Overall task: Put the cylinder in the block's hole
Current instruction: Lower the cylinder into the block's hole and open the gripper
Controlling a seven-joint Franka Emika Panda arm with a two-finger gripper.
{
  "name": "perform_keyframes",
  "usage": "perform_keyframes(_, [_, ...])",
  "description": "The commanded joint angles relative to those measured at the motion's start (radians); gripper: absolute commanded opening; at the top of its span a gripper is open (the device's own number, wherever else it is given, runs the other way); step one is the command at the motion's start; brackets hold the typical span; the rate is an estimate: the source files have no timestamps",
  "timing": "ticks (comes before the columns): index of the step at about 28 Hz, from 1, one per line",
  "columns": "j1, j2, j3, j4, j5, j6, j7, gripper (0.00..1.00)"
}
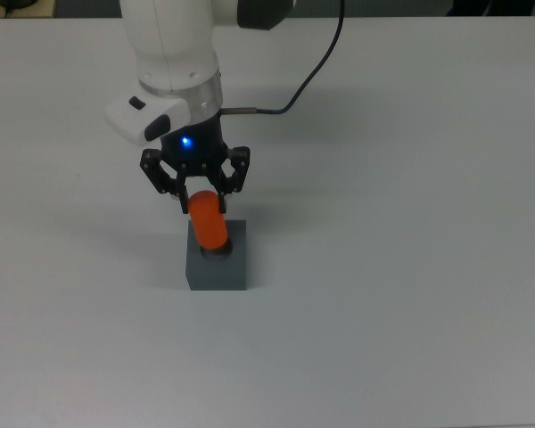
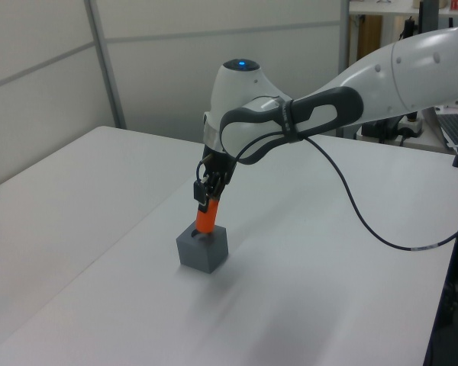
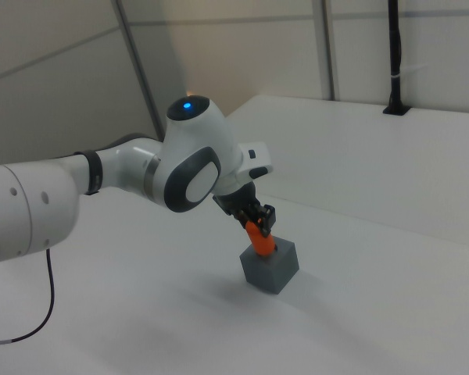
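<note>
My claw (image 1: 199,198) clamps the cylinder (image 1: 208,222), tilted with its lower end at the hole of the block (image 1: 218,267), toward 6 o'clock in the top view; that lean could jam it on the rim.

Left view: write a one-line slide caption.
Gripper holds the orange cylinder tilted, its lower end at the grey block.

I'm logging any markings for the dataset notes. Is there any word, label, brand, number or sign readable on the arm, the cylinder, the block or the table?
None can be read.
The gripper, the orange cylinder, the grey block and the white table show no writing.
The arm carries only a blue light, no text.
</note>
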Motion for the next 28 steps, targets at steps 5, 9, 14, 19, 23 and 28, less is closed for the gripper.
perform_keyframes(5, [0.007, 0.019, 0.001, 0.021, 0.006, 0.018, 0.011, 0.17])
perform_keyframes(9, [0.007, 0.032, 0.001, 0.021, 0.003, 0.020, 0.011, 0.18])
perform_keyframes(14, [0.007, 0.043, 0.001, 0.021, 0.001, 0.021, 0.009, 0.18])
perform_keyframes(19, [0.009, 0.049, 0.001, 0.023, 0.001, 0.023, 0.009, 0.18])
perform_keyframes(23, [0.010, 0.052, 0.001, 0.037, 0.003, 0.023, 0.009, 0.18])
perform_keyframes(28, [0.010, 0.062, 0.003, 0.049, 0.005, 0.023, 0.011, 0.18])
